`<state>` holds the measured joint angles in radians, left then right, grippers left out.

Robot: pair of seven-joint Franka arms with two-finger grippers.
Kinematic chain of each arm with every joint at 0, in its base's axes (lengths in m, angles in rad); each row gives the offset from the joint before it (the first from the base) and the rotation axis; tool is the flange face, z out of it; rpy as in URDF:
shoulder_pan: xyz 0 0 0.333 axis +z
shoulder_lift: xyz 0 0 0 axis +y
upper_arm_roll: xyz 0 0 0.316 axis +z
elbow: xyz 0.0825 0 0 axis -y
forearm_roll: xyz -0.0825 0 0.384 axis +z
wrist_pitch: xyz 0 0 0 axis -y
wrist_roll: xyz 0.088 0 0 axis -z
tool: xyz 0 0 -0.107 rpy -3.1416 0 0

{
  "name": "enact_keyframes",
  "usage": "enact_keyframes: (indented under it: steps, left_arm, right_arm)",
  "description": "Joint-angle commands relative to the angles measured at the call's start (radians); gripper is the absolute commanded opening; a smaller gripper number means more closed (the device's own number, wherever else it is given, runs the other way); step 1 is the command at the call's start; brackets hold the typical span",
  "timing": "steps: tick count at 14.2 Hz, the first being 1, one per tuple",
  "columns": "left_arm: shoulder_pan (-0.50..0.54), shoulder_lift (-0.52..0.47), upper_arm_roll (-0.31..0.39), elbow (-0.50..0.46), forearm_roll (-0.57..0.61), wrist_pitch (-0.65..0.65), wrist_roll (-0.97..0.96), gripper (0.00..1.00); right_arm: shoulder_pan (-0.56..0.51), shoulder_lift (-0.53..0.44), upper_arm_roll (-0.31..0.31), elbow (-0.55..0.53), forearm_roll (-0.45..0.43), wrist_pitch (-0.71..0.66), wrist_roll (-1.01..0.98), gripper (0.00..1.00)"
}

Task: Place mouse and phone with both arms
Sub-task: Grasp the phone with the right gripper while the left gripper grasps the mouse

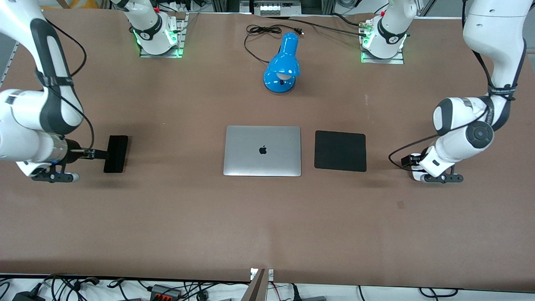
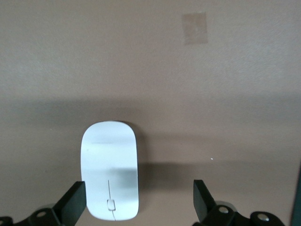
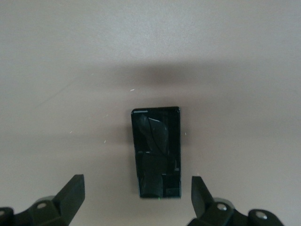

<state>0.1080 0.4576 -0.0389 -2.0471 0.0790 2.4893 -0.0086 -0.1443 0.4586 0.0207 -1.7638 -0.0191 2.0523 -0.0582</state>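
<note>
While both arms sit at their own ends of the table [image 1: 167, 217], nothing is gripped yet, so this reads as the approach before the two pickups.

From the front camera, the right gripper [image 1: 90, 154] hangs well above the phone [image 1: 115, 154], which lies flat on the table just ahead of its fingers at the right arm's end. The left gripper [image 1: 411, 165] is visible under its own wrist; the mouse can be partly made out there. Between the two arms lie a closed laptop [image 1: 262, 151] and, just beside it toward the left arm's end, a black mouse pad [image 1: 340, 151]; a blue lamp [image 1: 283, 65] stands farther from the camera than the laptop.

Seen from the left wrist, the left gripper [image 2: 139, 202] is spread wide, and the mouse [image 2: 110, 170] rests on the table close against one finger [image 2: 73, 202], well off the midline of the gap.

Seen from the right wrist, the right gripper [image 3: 138, 195] is likewise spread wide, with the phone [image 3: 157, 153] lying lengthwise between the fingers, nearer one finger than the other.

Next, I judge each hand must centre over its object, the left one more so, then lower and close across the narrow width.
</note>
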Motion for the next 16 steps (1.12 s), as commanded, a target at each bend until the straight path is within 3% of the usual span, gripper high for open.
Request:
enact_keyframes:
  steps: [1, 7, 11, 14, 15, 16]
  left_arm:
    - [0.035, -0.02, -0.004, -0.031, 0.028, 0.033, 0.05, 1.0]
    - [0.064, 0.032, -0.006, -0.085, 0.028, 0.18, 0.095, 1.0]
    - [0.065, 0.044, -0.006, -0.09, 0.028, 0.192, 0.095, 1.0]
    - [0.075, 0.035, -0.006, -0.081, 0.028, 0.192, 0.095, 0.52]
    - [0.075, 0.03, -0.006, -0.078, 0.028, 0.191, 0.104, 0.43]
    - [0.076, 0.023, -0.007, -0.076, 0.027, 0.191, 0.099, 0.42]
  right_arm:
    - [-0.014, -0.012, 0.005, -0.123, -0.004, 0.148, -0.002, 1.0]
    - [-0.023, 0.038, 0.005, -0.167, -0.002, 0.221, 0.026, 1.0]
    - [-0.015, 0.057, -0.011, -0.167, -0.01, 0.227, 0.031, 1.0]
    - [-0.011, 0.074, -0.015, -0.163, -0.015, 0.23, 0.031, 1.0]
    - [-0.011, 0.078, -0.013, -0.163, -0.016, 0.23, 0.031, 1.0]
    - [-0.012, 0.087, -0.013, -0.163, -0.016, 0.239, 0.031, 1.0]
